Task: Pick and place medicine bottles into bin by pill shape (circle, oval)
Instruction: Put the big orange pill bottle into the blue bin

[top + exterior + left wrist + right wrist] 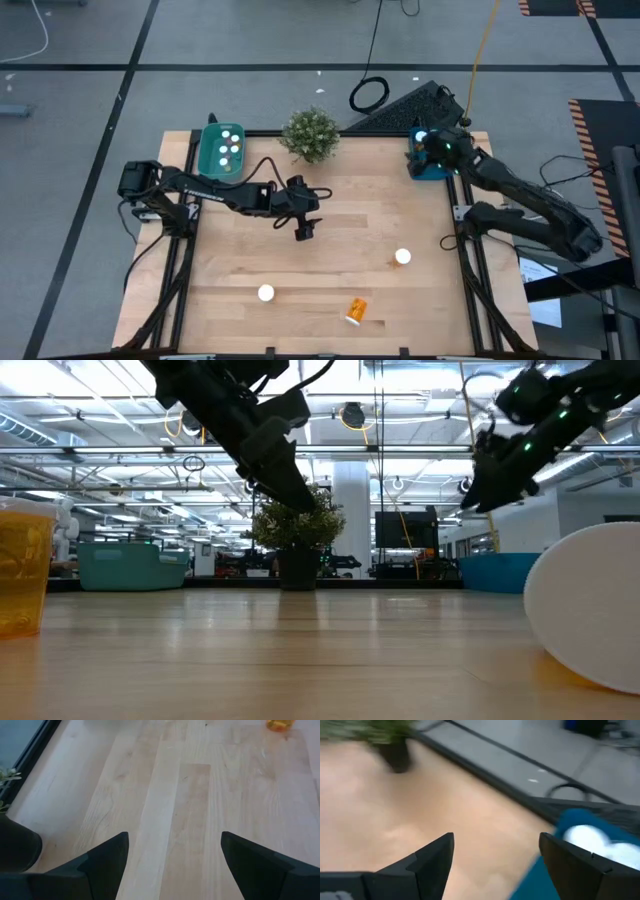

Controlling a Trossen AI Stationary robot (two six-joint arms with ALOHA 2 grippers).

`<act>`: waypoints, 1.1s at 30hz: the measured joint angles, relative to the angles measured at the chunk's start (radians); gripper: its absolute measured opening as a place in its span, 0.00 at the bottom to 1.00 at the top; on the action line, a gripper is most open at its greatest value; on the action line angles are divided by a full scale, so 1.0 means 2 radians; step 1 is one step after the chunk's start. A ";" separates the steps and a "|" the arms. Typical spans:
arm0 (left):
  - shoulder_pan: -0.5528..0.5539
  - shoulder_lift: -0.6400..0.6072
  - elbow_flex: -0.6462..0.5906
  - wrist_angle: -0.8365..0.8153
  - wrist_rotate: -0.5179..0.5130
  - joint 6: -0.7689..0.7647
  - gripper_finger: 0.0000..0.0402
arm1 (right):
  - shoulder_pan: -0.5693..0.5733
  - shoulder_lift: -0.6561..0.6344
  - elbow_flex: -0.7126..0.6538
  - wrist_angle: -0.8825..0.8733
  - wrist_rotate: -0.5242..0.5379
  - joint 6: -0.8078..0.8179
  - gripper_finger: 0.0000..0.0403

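Three medicine bottles are on the wooden table. One stands upright with its white cap up (402,257) right of the middle. Another stands upright (266,293) near the front. An orange one lies on its side (356,311) by the front edge. My left gripper (303,230) hangs open over the middle of the table with nothing between its fingers (172,865). My right gripper (425,150) is open at the far right, by the blue bin (430,165), which holds white-capped bottles (592,840). The green bin (222,150) at the far left holds several bottles.
A small potted plant (311,133) stands at the far edge between the two bins. Bare wood lies between the middle of the table and the front bottles. In the low view an orange bottle (22,565) and a white cap (590,605) loom close to the camera.
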 joint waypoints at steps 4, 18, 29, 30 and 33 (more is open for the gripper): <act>-0.004 0.000 0.000 0.000 0.000 -0.001 0.80 | 0.072 -0.064 0.000 -0.045 -0.019 0.038 0.71; -0.059 -0.002 0.000 -0.030 -0.018 -0.042 0.80 | 0.335 -0.076 0.000 0.011 0.013 0.038 0.71; -0.147 -0.053 0.000 -0.149 -0.037 -0.149 0.80 | 0.415 -0.019 0.000 0.064 0.036 0.011 0.71; -0.159 -0.061 0.000 -0.162 -0.033 -0.161 0.80 | 0.418 -0.016 0.000 0.069 0.036 0.007 0.71; -0.200 -0.081 0.000 -0.193 -0.031 -0.200 0.80 | 0.426 -0.016 0.000 0.069 0.036 0.005 0.71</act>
